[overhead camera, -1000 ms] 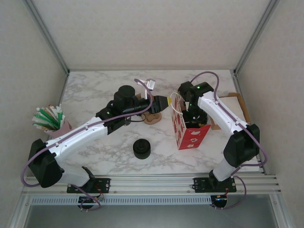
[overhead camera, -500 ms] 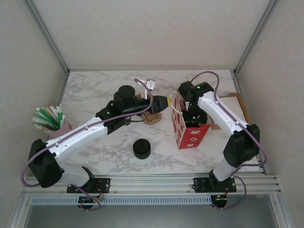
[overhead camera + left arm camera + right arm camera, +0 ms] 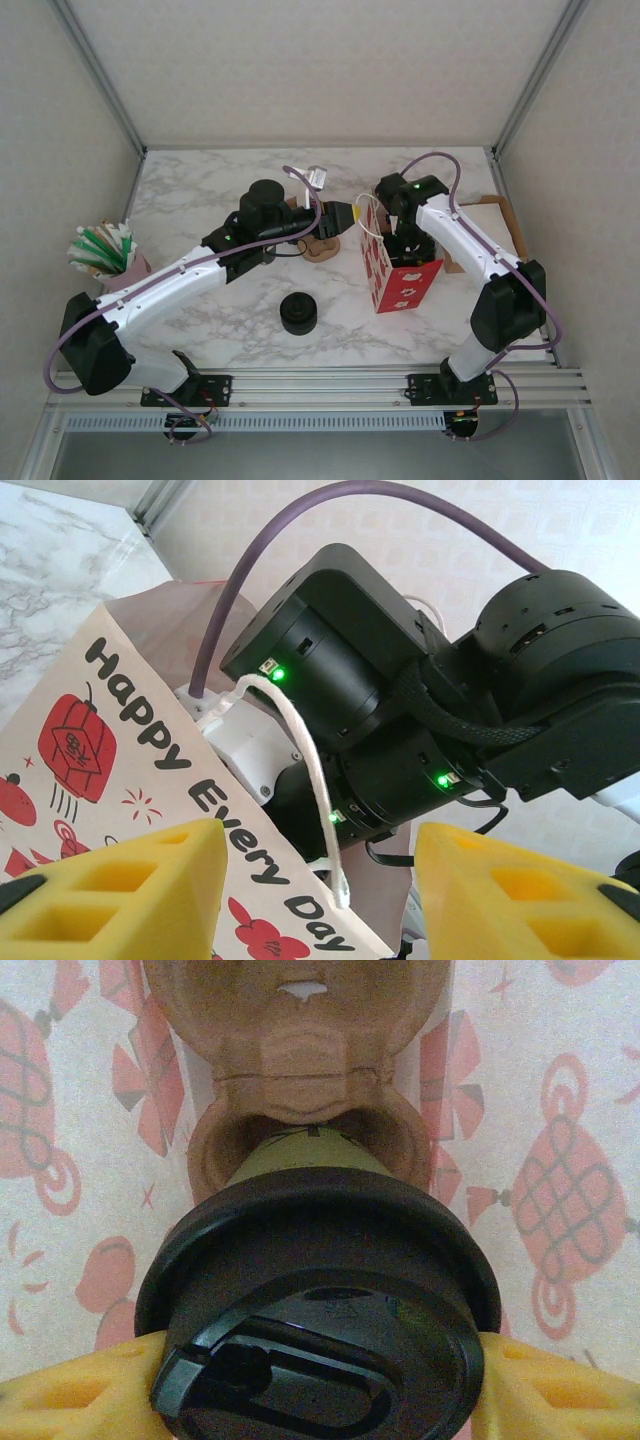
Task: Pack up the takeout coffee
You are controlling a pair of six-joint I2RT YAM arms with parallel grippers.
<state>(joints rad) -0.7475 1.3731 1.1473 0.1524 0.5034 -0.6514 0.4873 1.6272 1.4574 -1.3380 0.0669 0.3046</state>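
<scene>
While right tool (image 3: 320, 1392) holds it, takeout coffee (image 3: 318, 1250) sits in carrier (image 3: 298, 1030).

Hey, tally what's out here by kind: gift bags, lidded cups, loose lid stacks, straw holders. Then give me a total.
Gift bag: 1
Lidded cup: 1
Lid stack: 1
Straw holder: 1
Total: 4
</scene>
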